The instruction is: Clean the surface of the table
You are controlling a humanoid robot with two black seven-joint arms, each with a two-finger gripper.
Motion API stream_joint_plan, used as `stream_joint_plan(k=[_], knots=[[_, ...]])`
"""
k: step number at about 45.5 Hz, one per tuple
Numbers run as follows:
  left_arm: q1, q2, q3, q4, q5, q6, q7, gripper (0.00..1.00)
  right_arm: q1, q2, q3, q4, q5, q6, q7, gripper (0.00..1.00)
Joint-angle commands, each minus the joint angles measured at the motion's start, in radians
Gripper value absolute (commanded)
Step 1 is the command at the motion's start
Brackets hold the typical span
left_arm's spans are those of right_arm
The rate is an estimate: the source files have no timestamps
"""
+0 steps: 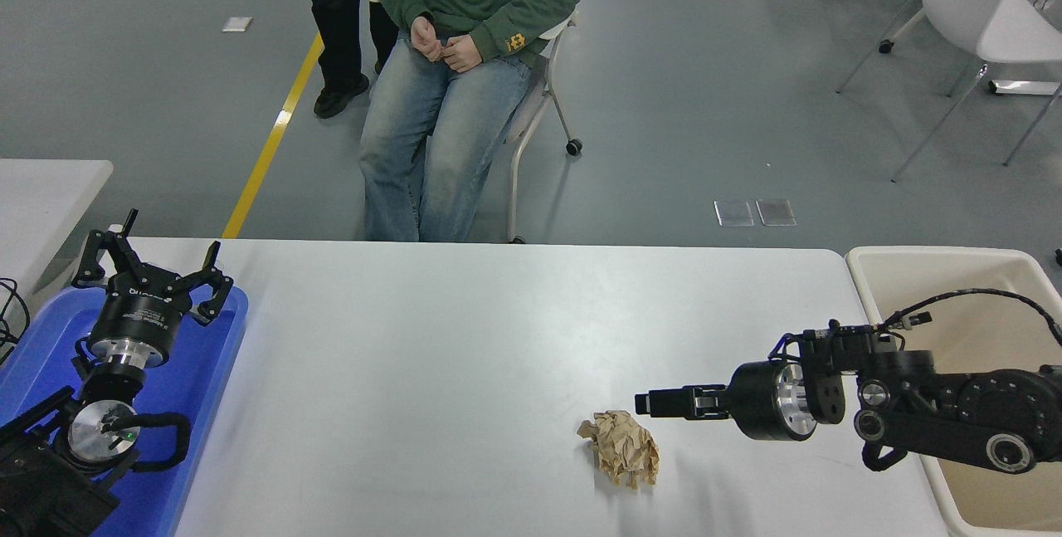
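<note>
Grey flooring fills the upper part of our view, and below it the wide, smooth white rectangular table surface (431, 354) with rounded corners spreads across almost the whole width. Our right pincer (651, 402), a black gripper on a black arm with a silver wrist ring, reaches in from the right edge and points left, held low above the table. Its fingers are seen edge-on, one behind the other, open with nothing between them. Just below and to the left of its tip, close but apart, a crumpled ball of light brown paper (622, 446) rests on the white top. Behind the pincer's wrist, past the table's right edge, we see an open beige plastic bin (946, 259). Far off to its left, at the table's other end, our left pincer (151, 265) is parked over a bright blue plastic tray (224, 346), its black fingers spread wide and pointing upward. Beyond the table's far side, well away from the right pincer, a person in a green sweatshirt and blue jeans (448, 97) sits on a chair, hands clasped in the lap. Another person in dark clothing (336, 14) stands beside them.
</note>
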Motion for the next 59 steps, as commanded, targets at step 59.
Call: stream_joint_plan(k=[59], knots=[[0.000, 0.000, -0.001, 0.000, 0.000, 0.000, 0.000, 1.00, -0.067, 0.199, -0.006, -0.151, -0.167, -0.172, -0.013, 0.91]])
